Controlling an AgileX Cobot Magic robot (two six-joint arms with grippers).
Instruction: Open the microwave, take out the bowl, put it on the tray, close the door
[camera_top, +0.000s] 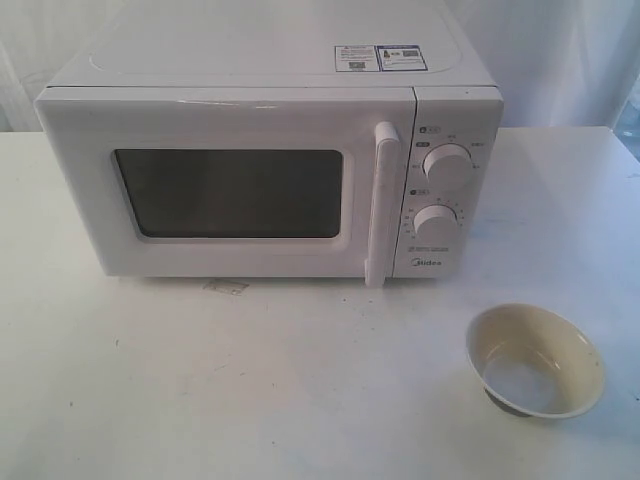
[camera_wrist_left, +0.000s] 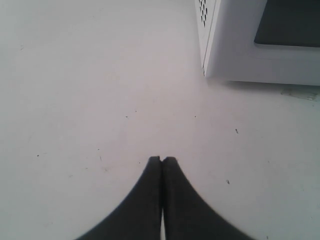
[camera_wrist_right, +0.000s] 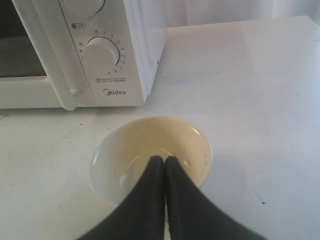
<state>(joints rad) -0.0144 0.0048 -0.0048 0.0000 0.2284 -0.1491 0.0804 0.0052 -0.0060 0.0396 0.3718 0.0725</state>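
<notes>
The right gripper (camera_wrist_right: 164, 161) has its fingers pressed together, holding nothing. Its tips are short of the bowl (camera_wrist_right: 150, 140) and well above the height of its rim, not touching it. The bowl stands upright and empty on the white worktop (camera_top: 250, 380), out in front of the microwave (camera_top: 270, 170) and below its control panel, on the right side of the scene. No tray shows in any view.

Beyond the bowl, the door (camera_top: 225, 190) looks shut, and its handle (camera_top: 382, 205) runs vertically along the door's right edge, beside the dials.

The left gripper (camera_wrist_left: 162, 160) is also closed and empty. It is over bare worktop well back from the microwave, well apart from the bowl.

So the bowl lies straight ahead of the right gripper, and the right arm is clearly the nearer one for any grasp of it. That gripper would need to open first.
</notes>
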